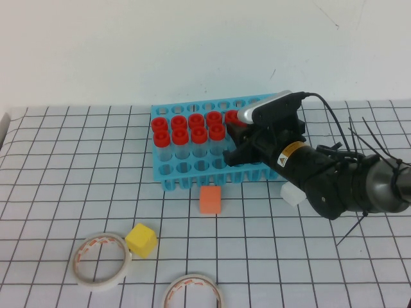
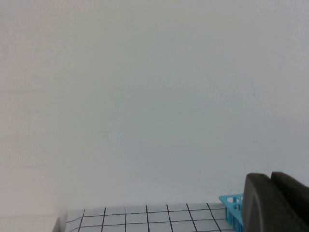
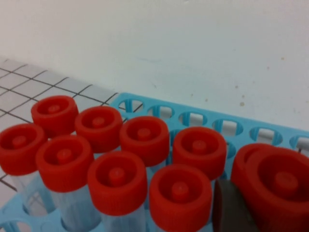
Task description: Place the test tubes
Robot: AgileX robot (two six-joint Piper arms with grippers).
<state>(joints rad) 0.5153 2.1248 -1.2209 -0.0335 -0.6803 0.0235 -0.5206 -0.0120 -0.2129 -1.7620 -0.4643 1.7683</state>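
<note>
1. While the left gripper point(image 2: 275, 205) doesn't show up in the high view at all, its own camera has it hanging up off the table. Its dark fingers are pressed together on nothing, with just a corner of the rack in sight.
2. Nearest the robot on the gridded table point(image 1: 289, 276) are two tape rolls point(image 1: 99, 258) and a yellow cube point(image 1: 140, 240). An orange cube point(image 1: 210, 199) sits a bit farther back, just in front of the rack. None of it looks in the way to me.
3. Then comes the blue rack point(image 1: 168, 184). Nine red-capped test tubes point(image 1: 180, 136) stand upright in two rows at its left end, and the front row of holes is bare.
4. The right gripper point(image 1: 236, 128) is over the middle of the rack, closed round the red cap of a tenth tube point(image 3: 277, 179), in front of the last one in the rear row. One dark finger point(image 3: 231, 210) sits right against that cap. I can't see whether the tube's bottom is seated in a hole.
5. Handling guess: these are light, stiff, clear tubes with smooth walls that'd slip, and maybe crack if squeezed hard. The cap is the wide, grippy bit, so pinch it from the sides. Keep the tube dead upright and lower it straight in, because the neighbouring caps are nearly touching.
</note>
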